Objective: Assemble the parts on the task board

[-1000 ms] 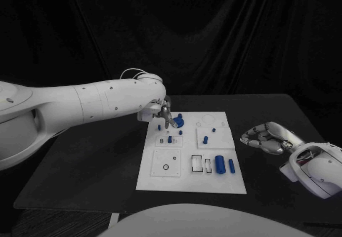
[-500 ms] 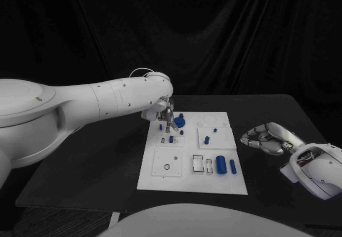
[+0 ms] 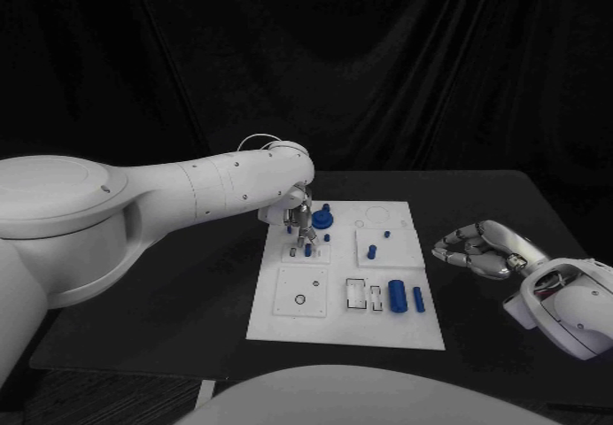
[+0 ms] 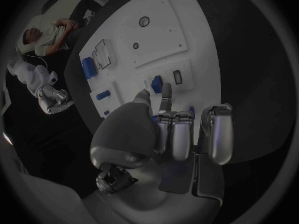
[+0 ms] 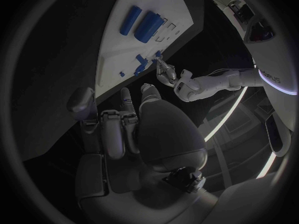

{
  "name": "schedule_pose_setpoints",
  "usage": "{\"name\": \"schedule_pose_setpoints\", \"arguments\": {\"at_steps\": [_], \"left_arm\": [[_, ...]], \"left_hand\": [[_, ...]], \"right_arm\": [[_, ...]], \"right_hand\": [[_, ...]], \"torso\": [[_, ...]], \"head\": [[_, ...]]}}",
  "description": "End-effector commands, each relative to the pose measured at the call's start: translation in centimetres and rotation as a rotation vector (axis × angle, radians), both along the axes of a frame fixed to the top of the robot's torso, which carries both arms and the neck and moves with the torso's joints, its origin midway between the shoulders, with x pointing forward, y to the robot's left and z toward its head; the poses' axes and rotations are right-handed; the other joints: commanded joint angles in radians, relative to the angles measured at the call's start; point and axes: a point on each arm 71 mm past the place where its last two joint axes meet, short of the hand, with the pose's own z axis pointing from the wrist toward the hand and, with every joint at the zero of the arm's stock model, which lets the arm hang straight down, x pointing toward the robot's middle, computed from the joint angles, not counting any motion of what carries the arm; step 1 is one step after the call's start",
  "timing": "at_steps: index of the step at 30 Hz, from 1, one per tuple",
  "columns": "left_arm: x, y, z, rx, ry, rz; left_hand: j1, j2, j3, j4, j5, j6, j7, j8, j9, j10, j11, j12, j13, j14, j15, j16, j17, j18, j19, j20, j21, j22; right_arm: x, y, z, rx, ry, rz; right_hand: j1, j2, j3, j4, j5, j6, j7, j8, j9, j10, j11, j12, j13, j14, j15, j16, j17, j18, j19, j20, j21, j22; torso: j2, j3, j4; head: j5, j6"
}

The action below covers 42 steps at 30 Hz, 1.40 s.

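The left hand (image 3: 298,223) has moved toward 6 o'clock over the task board (image 3: 345,317), reaching for a small blue part (image 4: 155,118), probably near grasping it, while the right hand (image 3: 479,249) waits clenched.

Dim scene against black drapes; the white task board (image 3: 345,274) stands out, wrist views bend at the rims.

The left robot hand (image 3: 297,212) is mostly hidden behind its own wrist; whether its fingers (image 4: 166,92) hold a part is unclear.

White task board (image 3: 311,312) flat mid-table; blue parts (image 3: 396,294) scattered on it.
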Motion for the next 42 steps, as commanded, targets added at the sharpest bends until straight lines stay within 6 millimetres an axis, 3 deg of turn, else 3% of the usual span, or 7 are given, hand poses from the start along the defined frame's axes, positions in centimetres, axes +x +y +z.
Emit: {"name": "schedule_pose_setpoints", "arguments": {"at_steps": [1, 13, 20, 30, 34, 36, 42], "left_arm": [[-0.1, 0.1, -0.4, 0.023, 0.019, 0.013], [0.0, -0.1, -1.0, 0.018, 0.007, 0.036], [0.0, 0.0, -1.3, 0.018, 0.007, 0.044], [-0.1, 0.0, -1.8, -0.018, 0.030, 0.085], [-0.1, 0.0, -1.8, -0.020, 0.034, 0.088], [-0.1, 0.0, -1.9, -0.020, 0.036, 0.088], [-0.2, 0.1, -1.9, -0.020, 0.040, 0.087]], "left_hand": [[0.014, -0.001, 0.002, -0.007, 0.008, 0.009, 0.001, 0.001, -0.003, 0.106, -0.009, 0.003, 0.262, 0.104, -0.004, 0.003, 0.263, 0.008, 0.065, -0.010, -0.001, 0.223], [0.017, 0.002, 0.005, -0.007, 0.013, 0.020, -0.002, 0.005, -0.009, 0.106, -0.010, 0.003, 0.262, 0.104, -0.005, 0.003, 0.263, 0.008, 0.065, -0.010, -0.002, 0.223], [0.043, -0.007, 0.020, -0.019, 0.075, 0.040, -0.010, 0.009, -0.025, 0.106, -0.018, 0.003, 0.262, 0.104, -0.011, 0.003, 0.263, 0.008, 0.066, -0.015, -0.001, 0.223], [0.074, -0.015, 0.048, -0.041, 0.124, 0.058, -0.020, 0.017, -0.024, 0.106, -0.026, 0.003, 0.262, 0.104, -0.018, 0.003, 0.263, 0.008, 0.065, -0.022, -0.004, 0.223], [0.097, -0.025, 0.091, -0.058, 0.099, 0.062, -0.026, 0.021, -0.018, 0.106, -0.031, 0.003, 0.262, 0.104, -0.023, 0.003, 0.263, 0.009, 0.065, -0.027, -0.006, 0.223], [0.089, -0.043, 0.137, -0.059, 0.060, 0.068, -0.030, 0.026, -0.009, 0.106, -0.034, 0.003, 0.262, 0.104, -0.026, 0.003, 0.263, 0.009, 0.065, -0.031, -0.006, 0.223], [0.066, -0.080, 0.219, -0.065, 0.044, 0.079, -0.036, 0.040, 0.012, 0.106, -0.040, 0.003, 0.262, 0.104, -0.030, 0.003, 0.263, 0.009, 0.065, -0.035, -0.008, 0.222]], "right_arm": [[-0.1, 0.0, -0.1, -0.002, 0.004, -0.002], [-0.1, 0.0, -0.1, -0.002, 0.004, -0.002], [-0.1, 0.0, -0.1, -0.002, 0.005, -0.003], [-0.1, 0.0, -0.1, -0.004, 0.010, -0.004], [-0.1, 0.1, -0.1, -0.005, 0.012, -0.004], [-0.1, 0.1, -0.1, -0.005, 0.013, -0.004], [-0.1, 0.1, -0.1, -0.006, 0.014, -0.004]], "right_hand": [[0.011, 0.000, 0.003, 0.002, 0.004, 0.004, 0.005, -0.003, -0.001, 0.094, -0.002, -0.007, 0.178, 0.064, -0.009, -0.006, 0.188, 0.018, -0.008, -0.001, -0.004, 0.113], [0.011, 0.000, 0.003, 0.002, 0.004, 0.004, 0.005, -0.003, -0.001, 0.094, -0.002, -0.007, 0.178, 0.064, -0.009, -0.006, 0.188, 0.018, -0.008, -0.001, -0.004, 0.113], [0.011, 0.000, 0.003, 0.002, 0.005, 0.004, 0.005, -0.003, -0.001, 0.094, -0.002, -0.007, 0.178, 0.064, -0.008, -0.006, 0.188, 0.018, -0.008, -0.001, -0.005, 0.113], [0.012, 0.001, 0.004, 0.002, 0.005, 0.005, 0.005, -0.003, -0.001, 0.094, -0.002, -0.007, 0.177, 0.063, -0.008, -0.006, 0.187, 0.019, -0.009, -0.001, -0.007, 0.112], [0.012, 0.001, 0.004, 0.002, 0.006, 0.005, 0.005, -0.003, -0.001, 0.092, -0.003, -0.008, 0.176, 0.062, -0.008, -0.008, 0.184, 0.020, -0.011, -0.001, -0.012, 0.111], [0.012, 0.001, 0.004, 0.002, 0.006, 0.005, 0.005, -0.003, -0.001, 0.091, -0.003, -0.009, 0.175, 0.062, -0.008, -0.009, 0.184, 0.020, -0.013, -0.001, -0.014, 0.110], [0.013, 0.001, 0.005, 0.002, 0.006, 0.006, 0.005, -0.003, -0.001, 0.090, -0.003, -0.010, 0.174, 0.061, -0.008, -0.010, 0.182, 0.021, -0.014, -0.001, -0.018, 0.110]], "torso": [[0.000, -0.0001, -0.0003], [0.001, 0.0001, 0.0001], [0.000, 0.0000, 0.0000], [0.000, -0.0001, 0.0002], [0.000, 0.0001, 0.0003], [0.000, 0.0001, 0.0004], [0.000, -0.0001, 0.0004]], "head": [[0.001, 0.000], [0.000, 0.000], [0.002, 0.000], [0.003, 0.000], [0.003, 0.000], [0.002, 0.000], [0.003, 0.000]]}}
